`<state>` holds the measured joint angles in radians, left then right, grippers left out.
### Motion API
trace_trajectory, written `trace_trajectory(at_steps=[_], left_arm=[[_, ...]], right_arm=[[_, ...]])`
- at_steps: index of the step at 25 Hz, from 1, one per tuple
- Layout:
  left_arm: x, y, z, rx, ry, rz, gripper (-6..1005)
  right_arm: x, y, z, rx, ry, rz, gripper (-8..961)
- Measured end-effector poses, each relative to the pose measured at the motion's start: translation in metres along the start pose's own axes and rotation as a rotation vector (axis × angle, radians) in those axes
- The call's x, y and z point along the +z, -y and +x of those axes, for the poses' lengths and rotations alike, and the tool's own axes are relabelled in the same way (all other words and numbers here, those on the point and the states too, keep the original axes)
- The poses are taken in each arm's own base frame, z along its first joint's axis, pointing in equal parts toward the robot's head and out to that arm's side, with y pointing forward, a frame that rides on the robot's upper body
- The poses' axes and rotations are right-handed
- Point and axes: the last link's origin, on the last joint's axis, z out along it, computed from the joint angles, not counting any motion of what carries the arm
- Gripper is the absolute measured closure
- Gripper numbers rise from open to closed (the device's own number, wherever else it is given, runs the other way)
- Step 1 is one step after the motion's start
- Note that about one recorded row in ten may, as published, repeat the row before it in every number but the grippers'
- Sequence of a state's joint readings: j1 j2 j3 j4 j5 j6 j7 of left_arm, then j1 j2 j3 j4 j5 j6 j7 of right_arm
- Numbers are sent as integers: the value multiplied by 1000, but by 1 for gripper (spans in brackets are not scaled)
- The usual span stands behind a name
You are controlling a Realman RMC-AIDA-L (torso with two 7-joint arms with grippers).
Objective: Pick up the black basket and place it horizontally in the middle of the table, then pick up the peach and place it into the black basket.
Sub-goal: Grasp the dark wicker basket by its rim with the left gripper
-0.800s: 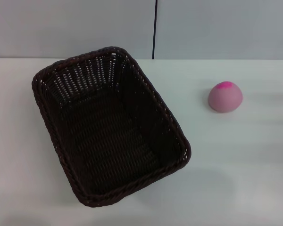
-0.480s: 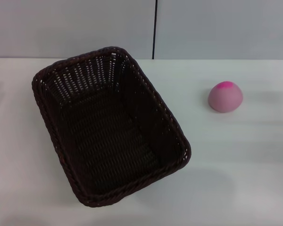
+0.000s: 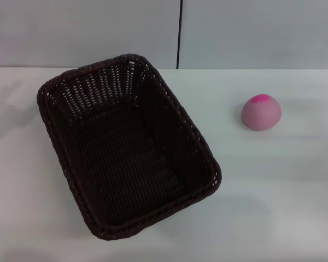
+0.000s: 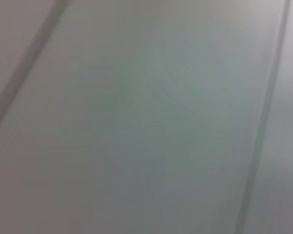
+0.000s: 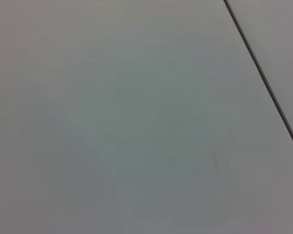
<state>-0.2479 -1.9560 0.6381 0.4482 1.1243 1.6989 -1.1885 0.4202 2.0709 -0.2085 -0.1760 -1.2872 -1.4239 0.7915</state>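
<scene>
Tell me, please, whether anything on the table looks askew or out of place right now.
The black basket sits skewed, its long side running diagonally on the table, left of centre. The peach rests apart on the right. Nothing looks spilled or damaged.

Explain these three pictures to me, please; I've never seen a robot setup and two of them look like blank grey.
The robot has two arms with grippers, plus three cameras. The head camera looks down at a white table. On it lies a black basket, empty and turned at an angle, toward the robot's left. A pink peach sits apart from it, toward the robot's right. The two grey pictures come from cameras on the wrists; they show only plain pale surfaces with dark seams. Neither gripper appears in any picture, and nothing is held.
</scene>
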Motion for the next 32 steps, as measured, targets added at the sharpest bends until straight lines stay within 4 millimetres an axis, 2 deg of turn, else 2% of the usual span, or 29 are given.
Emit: trace_trajectory(at_steps=[4,7,9,11,18,19,22,32], left_arm=[[33,3,19,-81,236,-144,169],[41,3,22,-82,285,-164,169],[69,4,29,-72,466,-179,169],[75,4,30,-67,505,-176,169],[119,-1,30,26,781,-179,170],[130,-4,27,62,839,-170,170],[143,-6,24,108,886,-160,170],[165,-3,7,240,1049,-106,170]], right_arm=[[2,0,0,2,-2,0,218],[2,0,0,3,-1,2,217],[1,1,0,4,3,11,218],[0,2,0,5,2,14,219],[-6,5,4,15,-12,41,219],[-7,5,5,17,-14,44,219],[-11,5,6,24,-18,52,218],[-16,6,10,37,-29,70,218]])
